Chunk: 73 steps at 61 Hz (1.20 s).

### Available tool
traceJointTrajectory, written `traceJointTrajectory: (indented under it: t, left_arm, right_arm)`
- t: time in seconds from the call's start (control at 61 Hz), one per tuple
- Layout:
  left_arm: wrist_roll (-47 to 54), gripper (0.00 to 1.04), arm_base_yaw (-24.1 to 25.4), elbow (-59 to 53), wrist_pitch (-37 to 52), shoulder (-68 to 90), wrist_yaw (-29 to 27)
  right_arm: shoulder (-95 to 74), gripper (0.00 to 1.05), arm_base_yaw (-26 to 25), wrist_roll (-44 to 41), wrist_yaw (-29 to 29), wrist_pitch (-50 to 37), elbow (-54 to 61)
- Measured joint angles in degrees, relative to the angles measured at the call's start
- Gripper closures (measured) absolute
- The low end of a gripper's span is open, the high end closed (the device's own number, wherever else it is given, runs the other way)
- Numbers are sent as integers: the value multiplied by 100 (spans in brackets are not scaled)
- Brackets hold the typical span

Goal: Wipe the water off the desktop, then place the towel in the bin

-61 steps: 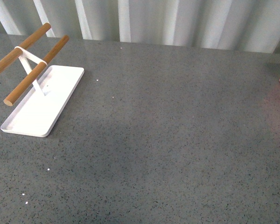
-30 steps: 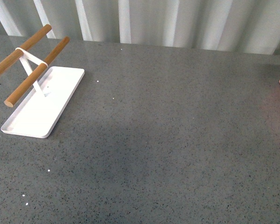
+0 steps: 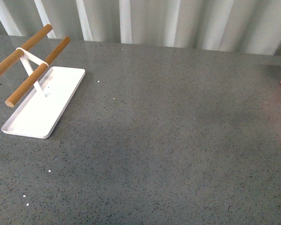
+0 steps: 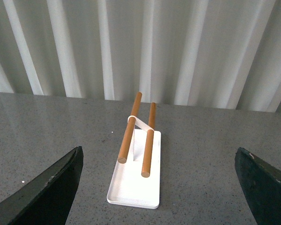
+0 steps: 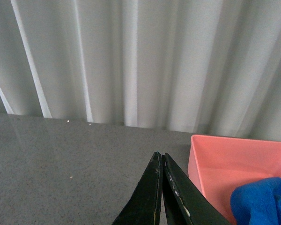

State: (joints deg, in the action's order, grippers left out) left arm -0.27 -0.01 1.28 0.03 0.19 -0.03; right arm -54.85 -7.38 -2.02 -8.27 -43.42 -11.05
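No readable text, labels, brands or numbers in any view: nothing on the flat white tray (image 3: 47,105) or the pale pink plastic bin (image 5: 234,161).

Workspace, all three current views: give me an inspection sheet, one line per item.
Surface: desktop dark grey, speckled, a few tiny white flecks; no puddle can be made out.
Job's things: towel blue, lying inside the pink bin, shown in the right wrist view; the front view catches only a corner of the bin at the right edge.
Clutter: white tray carrying a stand with two wooden rods, on the robot's left side.
Grippers: left gripper open, fingers wide apart, holding nothing; right gripper shut, empty, close to the bin.
Cables: nothing seen.
Surroundings: pale pleated curtain behind the desktop.
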Motion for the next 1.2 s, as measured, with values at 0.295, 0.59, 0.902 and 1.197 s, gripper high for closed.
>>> traceJointTrajectory:
  t: [0.295, 0.59, 0.902, 1.197]
  left_arm:
    - [0, 7, 0, 0, 0, 0, 0]
    - [0, 7, 0, 0, 0, 0, 0]
    - [0, 7, 0, 0, 0, 0, 2]
    - [0, 7, 0, 0, 0, 0, 2]
  right_arm:
    - [1003, 101, 518, -4, 643, 481, 553]
    - [1963, 101, 721, -2, 719, 903, 968]
    - [3069, 101, 721, 42, 741, 1937, 975]
    - [3810, 101, 721, 77, 763, 2651, 977]
